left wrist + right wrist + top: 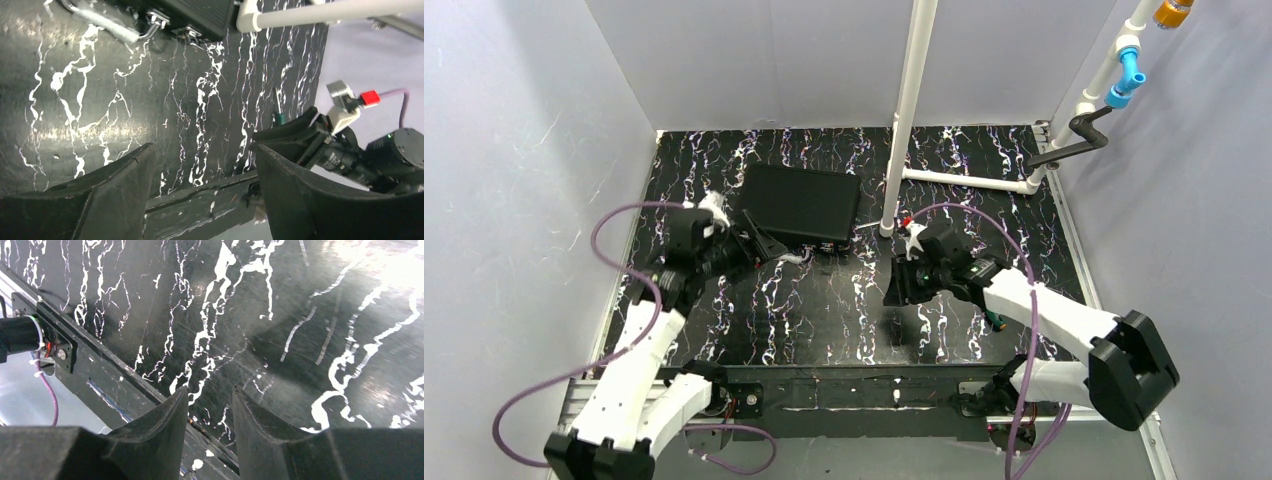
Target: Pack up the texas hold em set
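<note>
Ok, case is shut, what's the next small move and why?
Probably ease the left gripper toward the nearer latch and press it: the case lies closed, and that gripper is open just off its front edge. Whether the latch is already fastened, I cannot tell.

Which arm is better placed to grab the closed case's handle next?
Left, probably. The left gripper, open, sits at the near edge of the case, the handle in its wrist view. The right gripper hangs over bare table, farther away.
</note>
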`<state>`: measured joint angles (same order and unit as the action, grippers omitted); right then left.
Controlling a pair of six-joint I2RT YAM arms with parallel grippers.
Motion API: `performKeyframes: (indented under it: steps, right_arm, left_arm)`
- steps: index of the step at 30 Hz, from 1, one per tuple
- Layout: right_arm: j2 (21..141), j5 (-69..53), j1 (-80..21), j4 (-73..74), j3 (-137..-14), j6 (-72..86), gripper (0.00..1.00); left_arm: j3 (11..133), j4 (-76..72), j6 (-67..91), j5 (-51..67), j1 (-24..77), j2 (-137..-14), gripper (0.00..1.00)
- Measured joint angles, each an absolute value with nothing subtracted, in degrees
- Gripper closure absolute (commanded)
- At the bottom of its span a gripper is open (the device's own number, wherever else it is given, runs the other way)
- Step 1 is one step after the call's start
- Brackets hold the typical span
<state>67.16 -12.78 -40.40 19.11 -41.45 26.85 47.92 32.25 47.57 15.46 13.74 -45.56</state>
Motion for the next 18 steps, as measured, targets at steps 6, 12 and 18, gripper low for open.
performKeyframes:
  steps: [6,12,18]
  right_arm:
    - [74.15,-16.51,-42.24,11.40,-41.54,33.43,0.46]
    - [79.20,-16.10,-42.72,-1.61,-39.51,43.48,0.36]
    - [84.25,-12.32,-43.22,-6.87,-40.32,49.01,0.33]
  left_arm:
    - [61.95,32.80,37.52,23.83,13.58,-65.34,0.37]
    - [70.57,28.51,35.75,29.28,11.31,-84.36,0.55]
    - [77.89,27.18,33.26,30.20,7.99,-99.26,0.70]
